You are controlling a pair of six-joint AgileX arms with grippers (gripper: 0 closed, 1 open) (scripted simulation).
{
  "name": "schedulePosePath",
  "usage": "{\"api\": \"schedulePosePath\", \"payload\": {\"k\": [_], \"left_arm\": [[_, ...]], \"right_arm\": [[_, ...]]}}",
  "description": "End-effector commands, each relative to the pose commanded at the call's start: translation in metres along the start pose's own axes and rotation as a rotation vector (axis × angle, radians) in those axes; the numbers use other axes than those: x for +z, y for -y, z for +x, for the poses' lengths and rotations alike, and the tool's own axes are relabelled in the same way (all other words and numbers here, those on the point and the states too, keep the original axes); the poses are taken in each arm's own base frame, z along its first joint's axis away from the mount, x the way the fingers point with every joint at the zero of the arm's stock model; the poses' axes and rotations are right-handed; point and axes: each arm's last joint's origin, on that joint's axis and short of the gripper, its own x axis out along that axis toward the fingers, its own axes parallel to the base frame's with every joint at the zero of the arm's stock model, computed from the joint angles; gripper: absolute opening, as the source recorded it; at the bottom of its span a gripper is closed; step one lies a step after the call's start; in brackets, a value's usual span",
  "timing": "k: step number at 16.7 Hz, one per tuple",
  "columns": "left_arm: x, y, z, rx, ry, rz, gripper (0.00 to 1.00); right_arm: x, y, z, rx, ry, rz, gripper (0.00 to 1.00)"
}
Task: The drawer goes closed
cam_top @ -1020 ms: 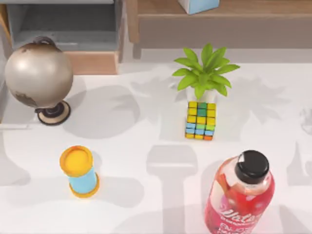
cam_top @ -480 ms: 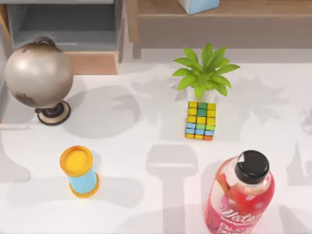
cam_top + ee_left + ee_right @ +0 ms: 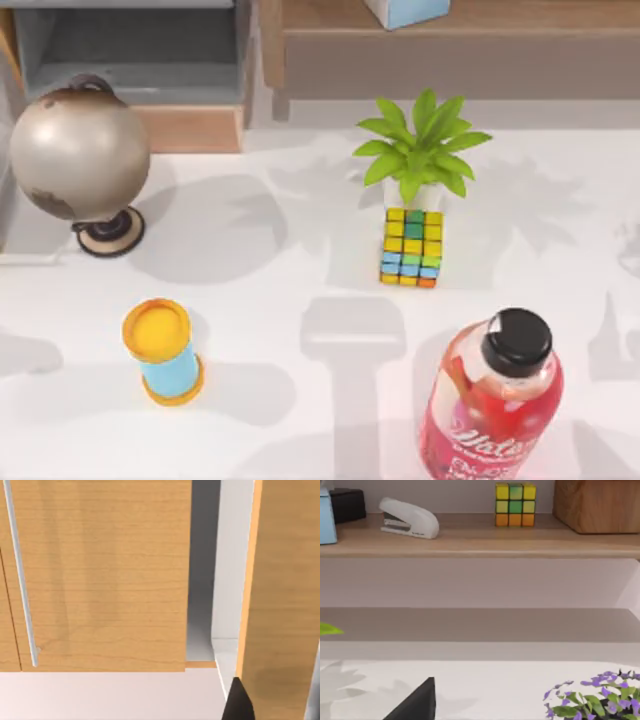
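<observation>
The drawer shows at the top view's far left edge as a narrow grey strip, with a pale rim along its near end. In the left wrist view I see its grey inner wall, a pale rim and its light wood front, beside a wide wood panel with a thin metal handle. A dark part of my left gripper sits close against the drawer's wood front. A dark corner of my right gripper hangs over the white table, facing a shelf.
A globe stands beside the drawer, in front of a wide grey-lined compartment. On the table are a yellow and blue cylinder, a potted plant, a colour cube and a red bottle.
The arm shadow at the top view's left edge has shrunk and slid off to the left. The objects on the table have not moved.
</observation>
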Motion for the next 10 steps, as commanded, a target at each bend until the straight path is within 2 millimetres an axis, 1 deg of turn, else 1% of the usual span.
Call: {"api": "schedulePosePath", "payload": {"k": [1,2,9,10], "left_arm": [[0.0,0.0,0.0,0.0,0.0,0.0,0.02],[0.0,0.0,0.0,0.0,0.0,0.0,0.0],[0.0,0.0,0.0,0.0,0.0,0.0,0.0],[-0.0004,0.0039,-0.0007,-0.016,-0.002,-0.016,0.0]], "right_arm": [[0.0,0.0,0.0,0.0,0.0,0.0,1.0],[0.0,0.0,0.0,0.0,0.0,0.0,1.0],[0.0,0.0,0.0,0.0,0.0,0.0,1.0],[0.0,0.0,0.0,0.0,0.0,0.0,1.0]]}}
